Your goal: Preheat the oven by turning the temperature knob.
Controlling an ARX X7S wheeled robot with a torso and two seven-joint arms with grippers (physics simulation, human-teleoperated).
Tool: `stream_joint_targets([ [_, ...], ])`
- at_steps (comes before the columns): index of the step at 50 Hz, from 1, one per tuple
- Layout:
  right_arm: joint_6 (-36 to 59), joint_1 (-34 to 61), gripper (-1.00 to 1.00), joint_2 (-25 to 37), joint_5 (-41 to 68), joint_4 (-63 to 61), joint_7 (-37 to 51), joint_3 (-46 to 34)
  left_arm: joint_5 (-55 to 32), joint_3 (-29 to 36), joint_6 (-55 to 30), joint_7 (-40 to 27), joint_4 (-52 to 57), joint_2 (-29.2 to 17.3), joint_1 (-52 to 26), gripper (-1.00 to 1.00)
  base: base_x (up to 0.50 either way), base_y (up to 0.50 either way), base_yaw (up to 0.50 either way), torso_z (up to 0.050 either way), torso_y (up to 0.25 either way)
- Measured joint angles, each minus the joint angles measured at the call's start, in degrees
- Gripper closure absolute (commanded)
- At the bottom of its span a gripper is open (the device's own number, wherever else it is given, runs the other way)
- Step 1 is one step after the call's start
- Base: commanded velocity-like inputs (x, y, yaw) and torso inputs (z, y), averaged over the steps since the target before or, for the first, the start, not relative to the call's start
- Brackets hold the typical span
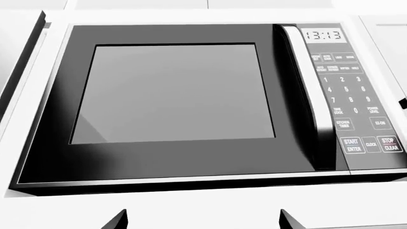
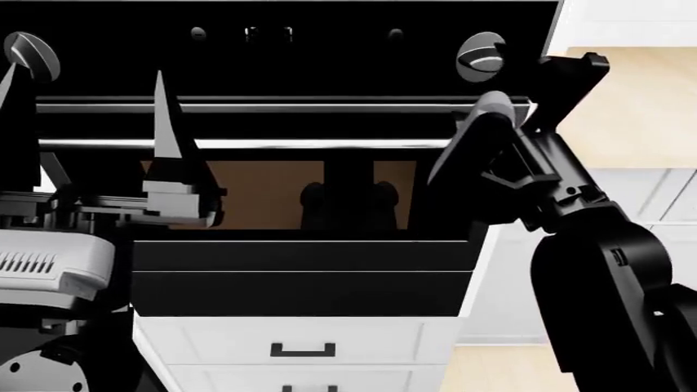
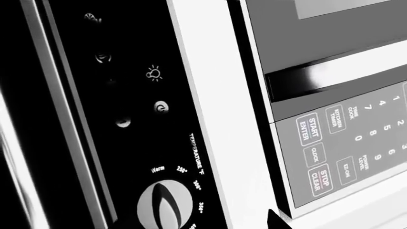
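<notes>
Item: the oven [image 2: 305, 269], black, built in, filling the middle of my head view, brown-tinted window behind its silver bar handle [image 2: 273, 144], white drawers [image 2: 299, 351] below. Item: the temperature knob [image 2: 481, 55], silver dial with a dark bar, at the right end of the oven's control panel; a matching second dial [image 2: 29, 54] sits at the left end. The right wrist view confirms which one I want: the dial [image 3: 165, 206] lies under the word TEMPERATURE, ringed by Warm and degree marks. Item: right gripper [image 2: 523, 106], raised in front of the panel just below and beside the knob, apparently placed there to line up for a grasp; its fingers [image 2: 566, 82] are not around the dial, and I cannot tell how far apart they stand. Item: left gripper [image 2: 93, 147], fingers spread wide and holding nothing, parked upright before the handle, well apart from the knob; its camera looks up at a microwave [image 1: 190, 105] above. Clearance: the knob sits near the panel's right edge, with white cabinet trim [image 3: 210, 119] just beside it and the handle bar below, so I judge the approach should be straight in, with little room sideways.
</notes>
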Motion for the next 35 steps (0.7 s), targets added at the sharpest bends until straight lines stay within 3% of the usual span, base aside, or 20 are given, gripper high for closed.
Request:
stream_joint_targets([
  [35, -2.6, 4.2, -1.00, -1.6, 0.8, 9.2, -0.3, 0.1, -0.6, 0.2, 0.0, -0.6, 0.1, -0.6, -0.1, -1.00, 0.00, 0.00, 0.00, 0.000, 0.000],
])
